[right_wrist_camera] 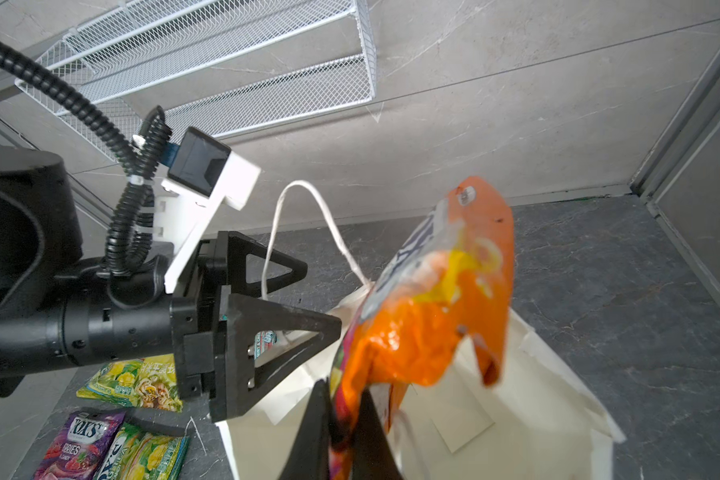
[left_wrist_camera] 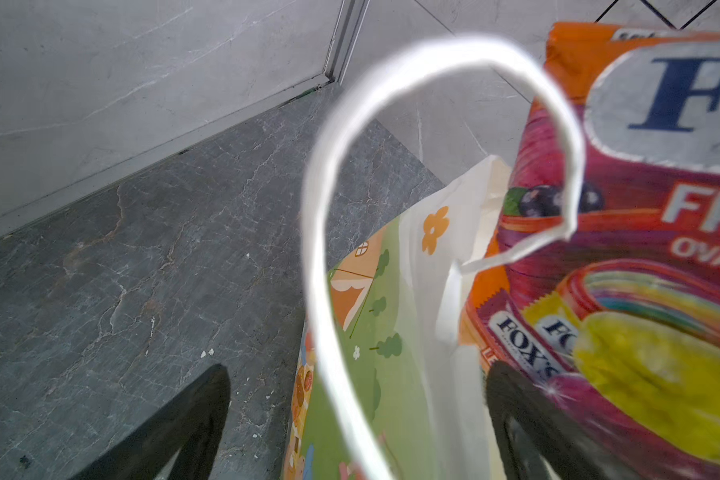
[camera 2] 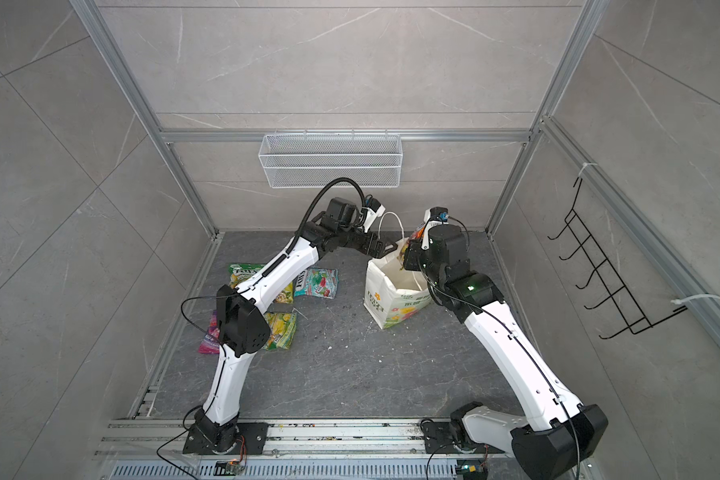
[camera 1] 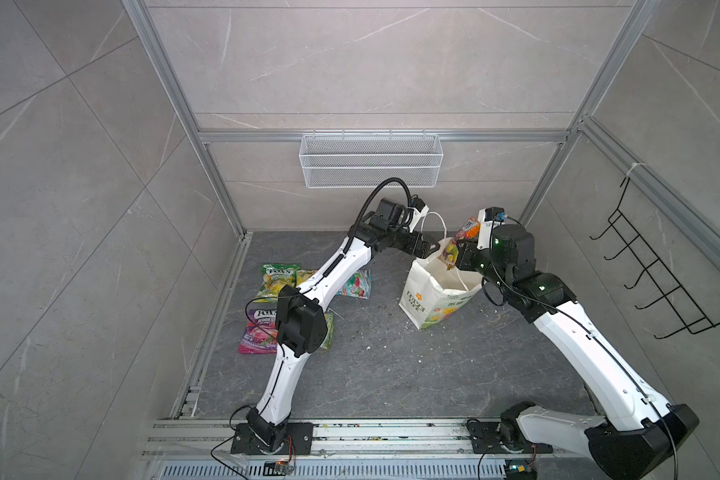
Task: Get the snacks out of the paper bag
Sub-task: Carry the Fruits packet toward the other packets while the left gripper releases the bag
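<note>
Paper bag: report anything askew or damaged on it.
The paper bag has a creased, unevenly folded rim; one cord handle stands up while the other droops inside. White flecks dot the floor around it.

Looks like a robot test cell in a lab, not a home or shop. Sits inside an aluminium extrusion frame [camera 1: 184,120] with grey stone-look panels [camera 1: 371,62] for walls and a dark marbled slab [camera 1: 391,374] for a floor. Carries a left arm [camera 1: 277,382] and a right arm [camera 1: 595,357] on black base plates [camera 1: 302,436] bolted to a slotted rail [camera 1: 391,432] up front. Shows loose cables [camera 1: 221,445] and small bare circuit boards [camera 1: 281,466] by the bases, plus a camera module [right_wrist_camera: 200,164] strapped to a wrist. Has a white mesh basket [camera 1: 371,160] hung on the frame at the back and a black wire hook rack [camera 1: 657,270] zip-tied to the side rail
</note>
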Controlling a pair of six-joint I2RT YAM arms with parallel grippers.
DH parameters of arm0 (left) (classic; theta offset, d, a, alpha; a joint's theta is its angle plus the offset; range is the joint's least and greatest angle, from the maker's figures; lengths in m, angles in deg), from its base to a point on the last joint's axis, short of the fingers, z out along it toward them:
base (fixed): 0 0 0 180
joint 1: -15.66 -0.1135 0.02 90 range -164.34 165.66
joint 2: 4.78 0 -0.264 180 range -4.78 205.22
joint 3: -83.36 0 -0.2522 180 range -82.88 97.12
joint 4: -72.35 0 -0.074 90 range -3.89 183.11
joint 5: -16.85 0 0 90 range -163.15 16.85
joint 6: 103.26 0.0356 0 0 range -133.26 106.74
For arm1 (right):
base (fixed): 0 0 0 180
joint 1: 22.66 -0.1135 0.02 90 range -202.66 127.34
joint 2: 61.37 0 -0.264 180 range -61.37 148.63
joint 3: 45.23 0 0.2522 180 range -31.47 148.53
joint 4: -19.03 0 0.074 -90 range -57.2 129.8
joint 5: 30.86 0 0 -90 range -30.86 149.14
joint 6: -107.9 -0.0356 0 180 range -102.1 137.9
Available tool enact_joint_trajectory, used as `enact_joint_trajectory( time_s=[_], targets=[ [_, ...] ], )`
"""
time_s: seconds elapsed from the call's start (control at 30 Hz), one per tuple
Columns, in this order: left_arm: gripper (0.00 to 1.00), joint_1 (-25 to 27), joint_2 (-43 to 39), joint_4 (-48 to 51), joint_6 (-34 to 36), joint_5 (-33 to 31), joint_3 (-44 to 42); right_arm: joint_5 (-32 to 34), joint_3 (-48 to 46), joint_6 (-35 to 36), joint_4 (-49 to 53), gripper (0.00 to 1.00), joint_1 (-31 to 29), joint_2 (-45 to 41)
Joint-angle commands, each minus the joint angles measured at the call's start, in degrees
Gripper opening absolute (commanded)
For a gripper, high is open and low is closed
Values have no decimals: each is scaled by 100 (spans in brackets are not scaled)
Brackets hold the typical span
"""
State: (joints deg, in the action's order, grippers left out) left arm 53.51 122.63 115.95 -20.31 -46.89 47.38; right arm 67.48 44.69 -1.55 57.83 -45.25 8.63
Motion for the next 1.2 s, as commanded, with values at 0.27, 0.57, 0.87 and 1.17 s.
enact_joint_trajectory(
  time_s=[0.27,0.57,0.87,1.17],
  targets=[
    [92,-73,-388,-295,-78,161,30,160,-60,37,-428,0,9,18],
    [100,-115,-1747,-605,591,-1169,-954,-88,636,346,-390,0,9,11],
    [100,-265,-4324,-2297,994,-2303,-4211,-903,1498,450,-475,0,9,189],
    [100,-496,-6216,-3060,903,-2760,-7214,-3686,848,379,-910,0,-282,154]
  ],
)
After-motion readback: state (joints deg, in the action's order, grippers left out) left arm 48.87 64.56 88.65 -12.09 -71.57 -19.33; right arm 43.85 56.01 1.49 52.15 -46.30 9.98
